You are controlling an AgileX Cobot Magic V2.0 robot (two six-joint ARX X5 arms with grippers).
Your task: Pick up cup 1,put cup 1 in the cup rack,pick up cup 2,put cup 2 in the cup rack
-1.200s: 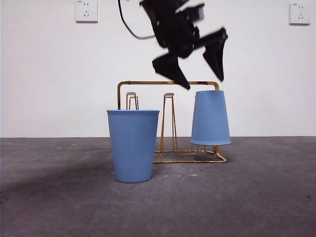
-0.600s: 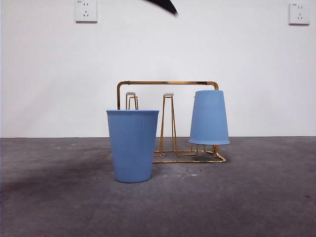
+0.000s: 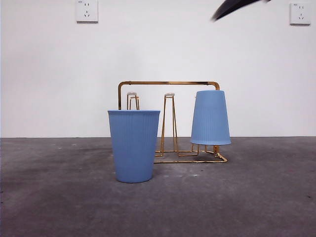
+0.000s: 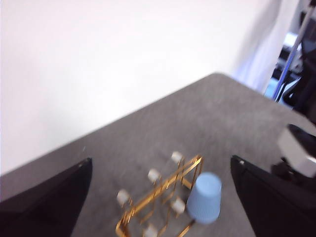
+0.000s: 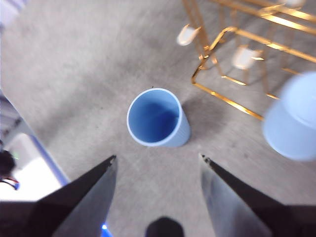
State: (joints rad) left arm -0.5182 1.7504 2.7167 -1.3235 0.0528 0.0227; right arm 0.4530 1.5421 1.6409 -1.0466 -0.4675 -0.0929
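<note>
An upright blue cup (image 3: 134, 145) stands on the grey table just in front of the gold wire cup rack (image 3: 168, 85). A second blue cup (image 3: 210, 117) sits upside down on a peg at one end of the rack. My right gripper (image 5: 157, 157) is open and empty, high above the upright cup (image 5: 157, 118), with the rack (image 5: 232, 54) and the inverted cup (image 5: 291, 118) beside it. My left gripper (image 4: 161, 160) is open and empty, far above the rack (image 4: 158, 195) and the inverted cup (image 4: 204, 198). In the front view only the right gripper's black tip (image 3: 236, 6) shows at the top edge.
The white wall stands close behind the rack, with sockets (image 3: 87, 10) high on it. Grey tabletop (image 3: 256, 197) stretches around the cups. The table's far edge and corner (image 4: 217, 76) show in the left wrist view.
The gripper that hung open just above the inverted cup has risen out of the front view; the black tip now at the top right is the right gripper's. Cups and rack have stayed put.
</note>
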